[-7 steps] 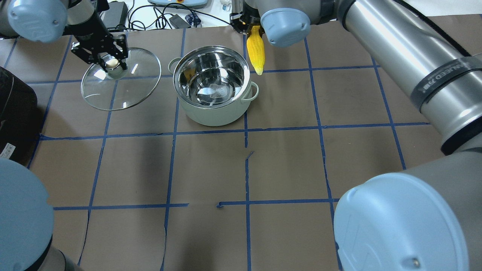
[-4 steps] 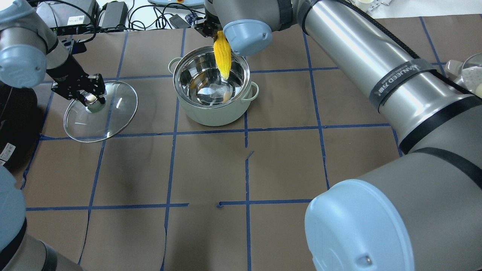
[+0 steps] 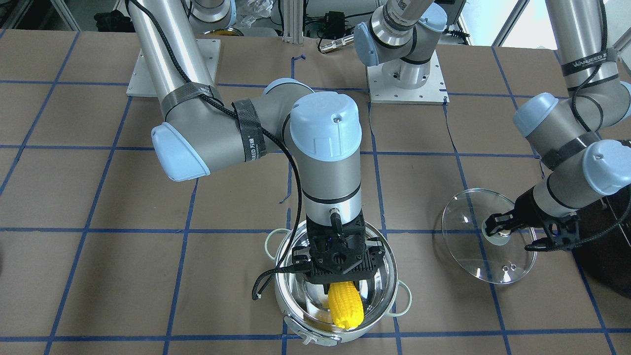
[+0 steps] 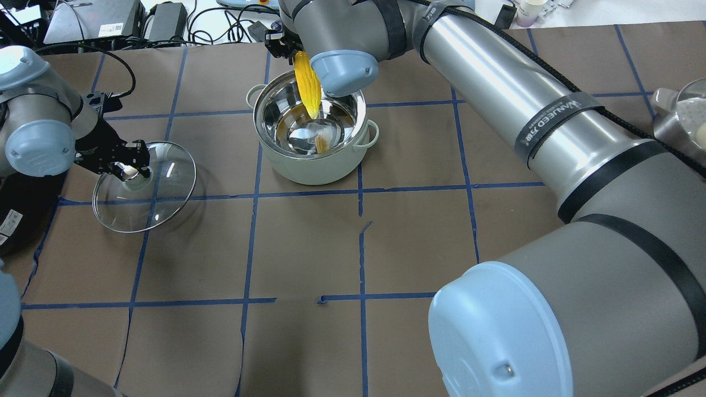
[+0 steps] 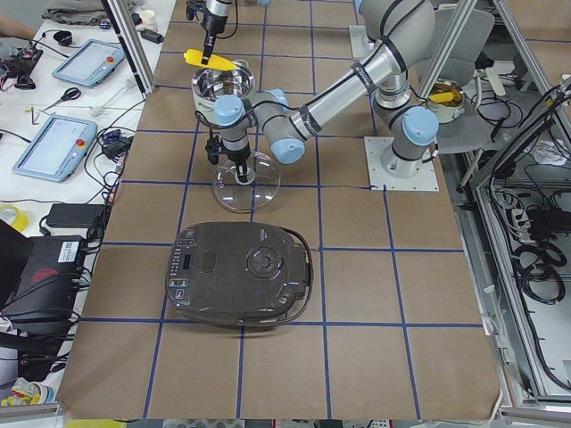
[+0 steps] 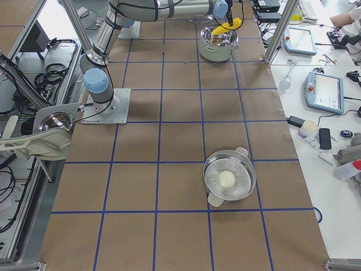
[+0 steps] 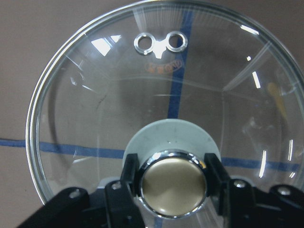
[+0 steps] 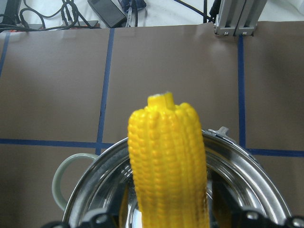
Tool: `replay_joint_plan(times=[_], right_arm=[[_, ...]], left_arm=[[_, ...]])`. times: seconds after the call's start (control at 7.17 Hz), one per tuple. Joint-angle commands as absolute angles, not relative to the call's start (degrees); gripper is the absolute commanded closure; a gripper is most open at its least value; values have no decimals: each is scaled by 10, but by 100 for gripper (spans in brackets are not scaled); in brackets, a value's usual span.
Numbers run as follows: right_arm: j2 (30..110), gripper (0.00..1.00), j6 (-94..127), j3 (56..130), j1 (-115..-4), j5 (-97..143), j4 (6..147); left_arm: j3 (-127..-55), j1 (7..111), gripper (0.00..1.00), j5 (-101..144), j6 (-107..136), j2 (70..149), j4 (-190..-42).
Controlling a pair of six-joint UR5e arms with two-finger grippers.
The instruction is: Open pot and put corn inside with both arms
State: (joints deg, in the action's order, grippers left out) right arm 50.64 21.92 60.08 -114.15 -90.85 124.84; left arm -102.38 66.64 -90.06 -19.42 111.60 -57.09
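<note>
The pale pot (image 4: 309, 172) stands open on the brown table, its steel inside empty; it also shows in the front view (image 3: 403, 299). My right gripper (image 3: 340, 282) is opening to let go of the yellow corn (image 4: 307, 82), tip-down over the pot's mouth, its lower part just inside the rim (image 3: 345, 305) (image 8: 168, 161). My left gripper (image 4: 128, 168) (image 7: 173, 178) is shut on the beige knob of the glass lid (image 4: 160, 204) (image 7: 142, 95) and holds it tilted and low over the table, left of the pot (image 3: 468, 256).
A large black appliance (image 5: 241, 272) sits by the table's left end, just left of the lid (image 4: 16, 182). A second steel pot with a white lump (image 6: 228, 178) stands far to the right. Cables and devices (image 4: 165, 22) lie beyond the far edge.
My right gripper carried the corn left from beside the pot to over its mouth. My left gripper carried the lid left, toward the robot and lower.
</note>
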Motion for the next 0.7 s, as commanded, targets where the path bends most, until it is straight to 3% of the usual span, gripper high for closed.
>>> replay_joint_plan(times=[0.0,0.28,0.56], right_arm=[[509,0,230,600,-1144,-908,1250],[538,0,217,609,-1140,-904,1221],[597,0,211,621,-1087,-901,1072]], left_arm=[[-1055,674,100,-904,-286,1108,-527],[-1099,671,100,-905,-288,1100,-448],[-1093,662,100,-904,-290,1100,-451]])
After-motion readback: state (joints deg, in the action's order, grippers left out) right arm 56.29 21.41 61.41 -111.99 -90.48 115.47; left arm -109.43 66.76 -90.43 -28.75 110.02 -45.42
